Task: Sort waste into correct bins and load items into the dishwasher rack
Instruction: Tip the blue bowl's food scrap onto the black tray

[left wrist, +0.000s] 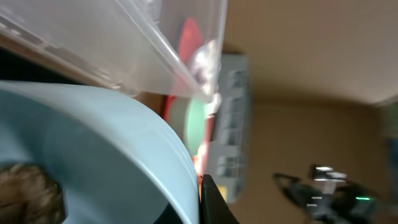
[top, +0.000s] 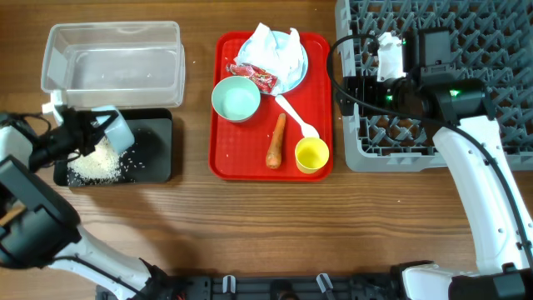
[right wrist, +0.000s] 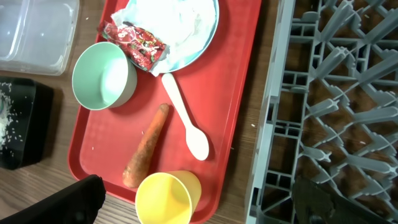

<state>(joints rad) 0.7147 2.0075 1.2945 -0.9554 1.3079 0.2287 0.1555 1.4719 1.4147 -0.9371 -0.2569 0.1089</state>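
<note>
My left gripper is shut on the rim of a pale blue bowl, tipped over the black tray. White rice grains lie heaped in that tray. In the left wrist view the bowl holds a brown food lump, with one finger against its rim. My right gripper is open and empty above the grey dishwasher rack's left edge. On the red tray are the plate with napkin and wrapper, a mint bowl, spoon, carrot and yellow cup.
The clear tub stands behind the black tray and looks nearly empty. In the right wrist view the open fingers frame the yellow cup, with the carrot, spoon and rack around it.
</note>
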